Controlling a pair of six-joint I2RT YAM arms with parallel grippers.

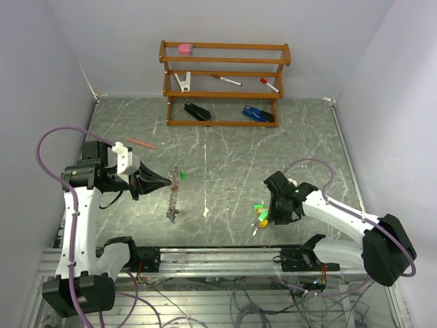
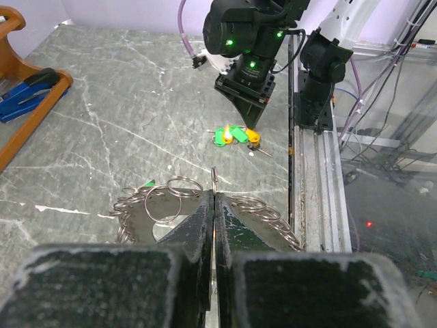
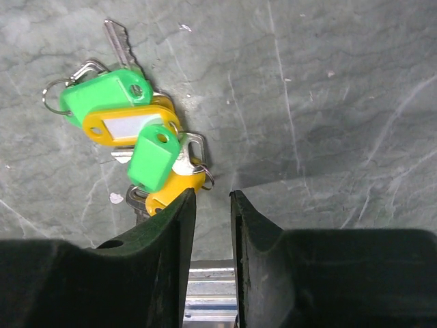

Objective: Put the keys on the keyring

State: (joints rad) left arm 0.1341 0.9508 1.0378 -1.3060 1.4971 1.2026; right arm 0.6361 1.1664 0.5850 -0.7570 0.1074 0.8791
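The keyring [image 1: 174, 195] is a string of linked silvery rings hanging above the dark marbled table; a small green bit [image 1: 183, 175] lies at its far end. My left gripper [image 1: 166, 182] is shut on one thin ring [image 2: 214, 179], seen edge-on between the tips, with the other rings [image 2: 164, 198] spread to both sides. The keys [image 1: 261, 212], with green and yellow-orange tags, lie in a bunch [image 3: 136, 130] near the front edge. My right gripper [image 1: 272, 216] is partly open and closing at them; its left fingertip [image 3: 179, 205] is at a yellow tag.
A wooden rack [image 1: 225, 82] stands at the back with a pink block, red-capped pens, a black stapler and a blue one. A red pen [image 1: 141, 143] lies at the left. A metal rail [image 1: 218, 258] runs along the near edge.
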